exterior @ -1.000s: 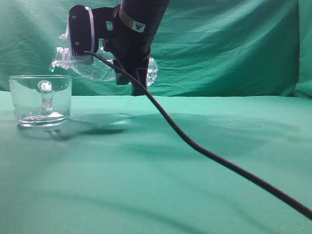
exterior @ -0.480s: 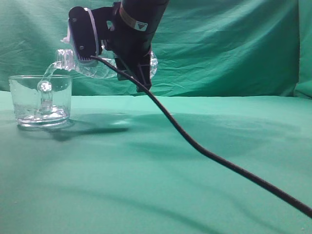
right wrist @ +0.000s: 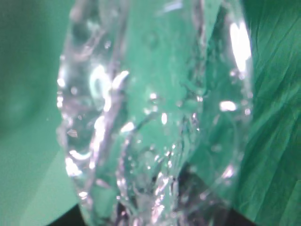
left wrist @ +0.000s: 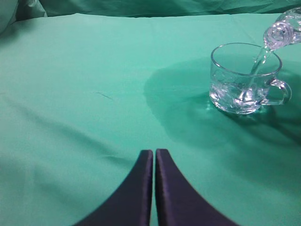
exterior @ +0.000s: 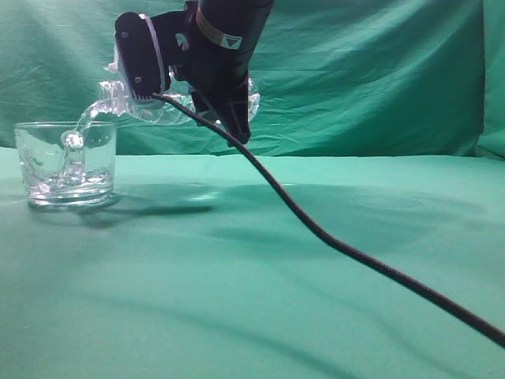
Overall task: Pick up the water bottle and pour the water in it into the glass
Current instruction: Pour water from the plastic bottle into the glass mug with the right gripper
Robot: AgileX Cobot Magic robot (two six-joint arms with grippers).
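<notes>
The right end effector (exterior: 177,99) is clamped around the water bottle (exterior: 170,106), holding it up in the air tipped nearly flat, mouth pointing toward the left edge of the table (exterior: 260,260) and angled a bit downward. The fingertips themselves are hidden behind the arm in the exterior view, but the bottle is clearly gripped mid-body. In the right wrist view the bottle (right wrist: 155,113) fills pretty much the whole frame, all shiny ripples.

Water (exterior: 88,117) is running out of the mouth in a thin stream, straight into the glass (exterior: 67,162), which sits on the green table near its left edge. You can see a shallow pool of water (left wrist: 237,94) churning at the bottom of the glass (left wrist: 221,70) in the left wrist view, with the bottle mouth (left wrist: 278,34) just above the rim.

The left end effector (left wrist: 154,155) is pressed fully together with nothing in it, hanging over bare cloth well apart from the glass.

A black cable (exterior: 355,253) droops from the right arm down toward the table's right corner.
</notes>
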